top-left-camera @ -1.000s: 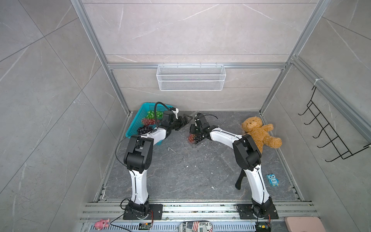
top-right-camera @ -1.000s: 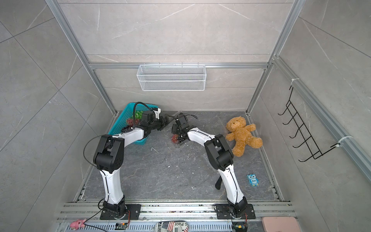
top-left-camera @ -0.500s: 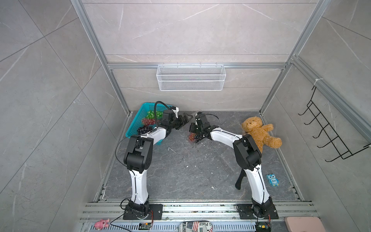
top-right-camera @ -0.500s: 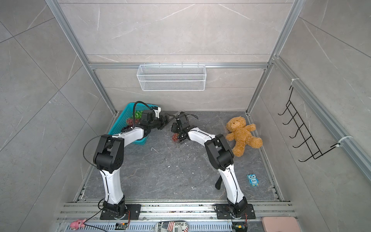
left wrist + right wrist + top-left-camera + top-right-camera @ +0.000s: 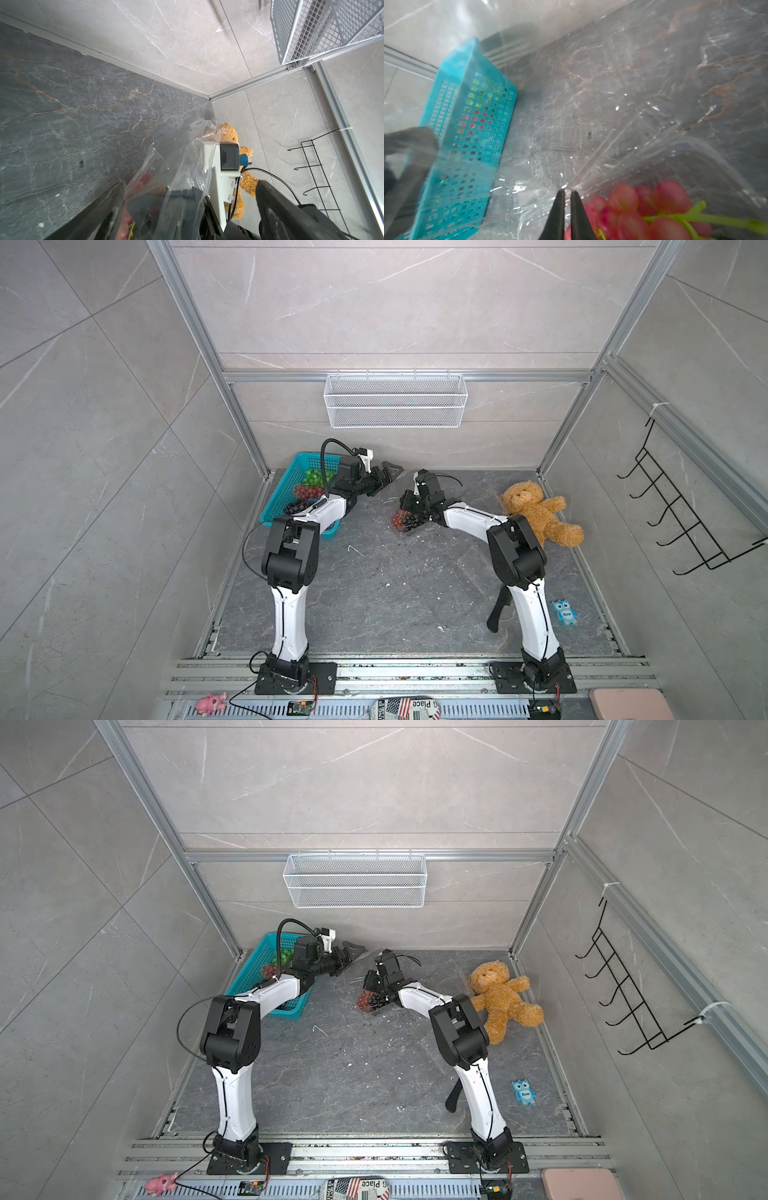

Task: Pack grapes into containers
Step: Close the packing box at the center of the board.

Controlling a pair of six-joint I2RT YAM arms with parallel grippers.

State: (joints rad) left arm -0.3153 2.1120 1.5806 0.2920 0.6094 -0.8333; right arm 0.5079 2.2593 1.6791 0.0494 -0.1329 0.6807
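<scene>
The right gripper (image 5: 568, 192) is nipped shut on the container (image 5: 654, 158)'s thin edge, left gripper (image 5: 387, 476) gaping empty at its eleven o'clock; flimsy plastic could slip, tipping the grapes (image 5: 643, 199) out.

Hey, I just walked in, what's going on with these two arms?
Two robot arms are working on a clear bag in the middle; it holds red and dark grapes. The right tool is pinched shut on the bag's edge, while the left tool stands wide open around what looks like its loose top. More green, red and dark bunches wait in the teal basket.
</scene>
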